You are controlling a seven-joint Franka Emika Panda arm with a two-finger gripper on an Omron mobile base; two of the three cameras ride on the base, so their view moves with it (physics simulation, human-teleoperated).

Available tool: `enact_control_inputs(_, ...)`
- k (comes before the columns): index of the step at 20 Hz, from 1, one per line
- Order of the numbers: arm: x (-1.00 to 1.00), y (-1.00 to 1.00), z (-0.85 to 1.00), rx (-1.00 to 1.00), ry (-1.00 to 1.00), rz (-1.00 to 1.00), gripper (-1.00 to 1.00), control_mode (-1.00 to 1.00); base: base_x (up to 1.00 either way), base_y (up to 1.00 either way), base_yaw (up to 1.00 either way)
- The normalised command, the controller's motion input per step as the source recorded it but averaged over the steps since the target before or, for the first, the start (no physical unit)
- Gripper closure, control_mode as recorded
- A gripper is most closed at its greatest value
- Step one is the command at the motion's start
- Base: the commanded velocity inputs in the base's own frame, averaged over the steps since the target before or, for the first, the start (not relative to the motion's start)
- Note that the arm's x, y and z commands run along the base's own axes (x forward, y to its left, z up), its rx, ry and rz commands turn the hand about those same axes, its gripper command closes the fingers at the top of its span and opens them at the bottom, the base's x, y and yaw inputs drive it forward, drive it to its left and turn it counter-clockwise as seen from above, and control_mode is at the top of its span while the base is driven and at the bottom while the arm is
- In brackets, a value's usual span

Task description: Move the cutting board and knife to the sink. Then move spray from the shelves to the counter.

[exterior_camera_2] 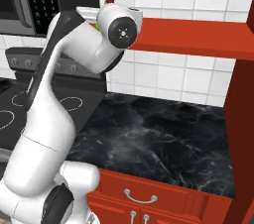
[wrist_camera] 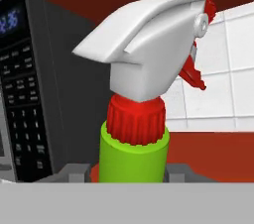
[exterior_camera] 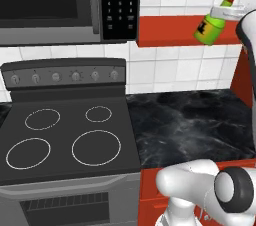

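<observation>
We see the spray [exterior_camera: 212, 24] tilted, its neck leaning up-right from the red shelf [exterior_camera_2: 198, 37], our fingers [wrist_camera: 74, 173] clasping its green neck.

Spray [exterior_camera: 210, 26]: green body, white head, red collar and trigger, dark label. Shelves [exterior_camera_2: 198, 37]: red. Table [exterior_camera: 192, 122]: black marble with white veins. Stove top [exterior_camera: 65, 137]: black, white rings.

Spray [wrist_camera: 133, 119] looked smooth matt plastic; desk [exterior_camera: 195, 125] glossy black marble; shelves [exterior_camera_2: 198, 37] flat matt red; wall tiles [exterior_camera_2: 173, 77] glossy white.
</observation>
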Motion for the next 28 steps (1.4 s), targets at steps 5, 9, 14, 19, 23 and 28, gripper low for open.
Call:
enact_control_inputs(5,-0.65,-0.05,-0.06,0.0,0.0,0.12,1.0,-1.0,0.0,0.0,0.0)
enact_control_inputs(9,-0.62,0.0,-0.22,0.0,-0.01,0.05,1.0,-1.0,0.0,0.0,0.0)
enact_control_inputs(14,-0.53,0.01,-0.33,-0.01,0.0,0.0,1.0,-1.0,0.0,0.0,0.0)
enact_control_inputs(19,-0.37,0.08,-0.43,-0.07,0.0,0.0,1.0,-1.0,0.0,0.0,0.0)
enact_control_inputs(23,-0.2,0.11,-0.48,-0.1,0.0,0.0,1.0,-1.0,0.0,0.0,0.0)
enact_control_inputs(28,-0.12,0.15,-0.51,-0.05,0.0,0.0,1.0,-1.0,0.0,0.0,0.0)
